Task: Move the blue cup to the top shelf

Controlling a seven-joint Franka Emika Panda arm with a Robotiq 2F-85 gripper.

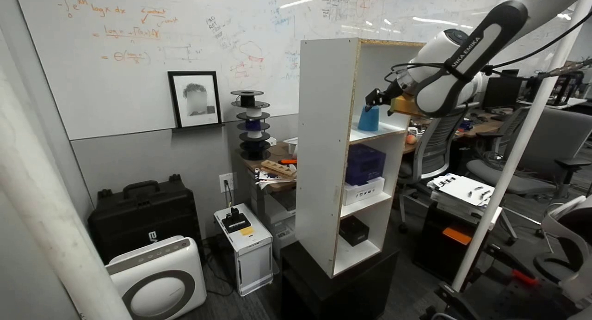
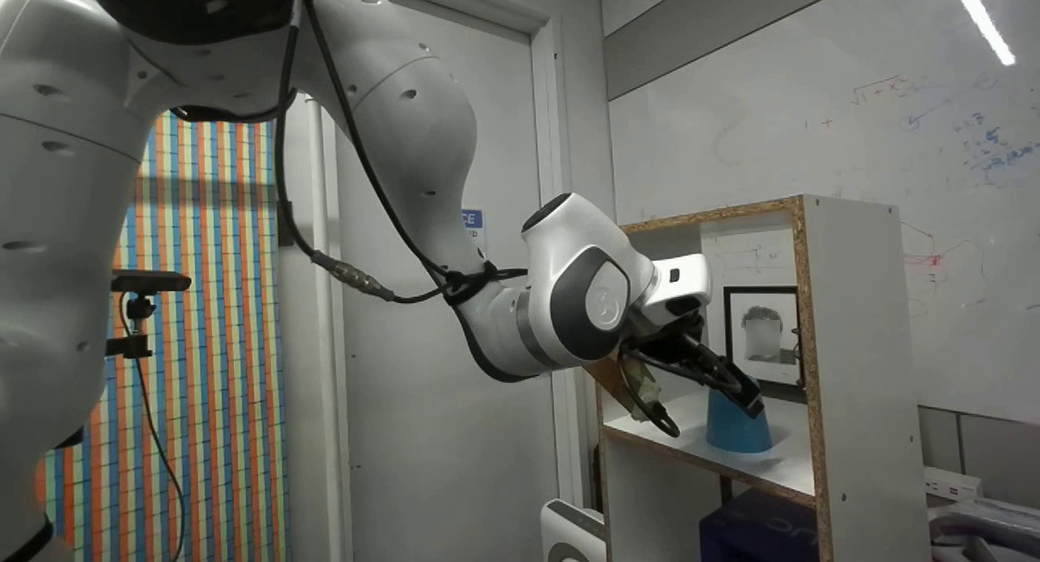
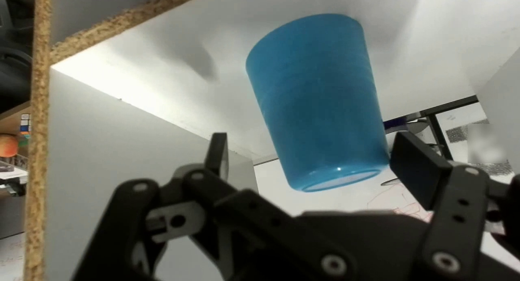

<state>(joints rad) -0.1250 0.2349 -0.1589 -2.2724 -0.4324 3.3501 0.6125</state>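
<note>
The blue cup (image 1: 368, 120) stands upside down, its narrow base up, on the upper inner board of the white shelving unit; it also shows in an exterior view (image 2: 735, 428) and in the wrist view (image 3: 319, 98). My gripper (image 3: 313, 157) is open, one finger on each side of the cup's base end. In the wrist view the right finger is close to or touching the cup; the left finger stands well apart. The gripper also shows in both exterior views (image 1: 380, 110) (image 2: 717, 424). The top shelf (image 1: 392, 43) shows by its raw front edge, also seen here (image 2: 715, 212).
The unit's side walls (image 1: 326, 149) (image 2: 865, 343) flank the cup. A dark blue box (image 1: 365, 164) on a white box (image 1: 364, 192) sits one compartment below, and a black box (image 1: 354, 230) at the bottom. Spools (image 1: 252, 126) and a framed picture (image 1: 196, 99) are behind.
</note>
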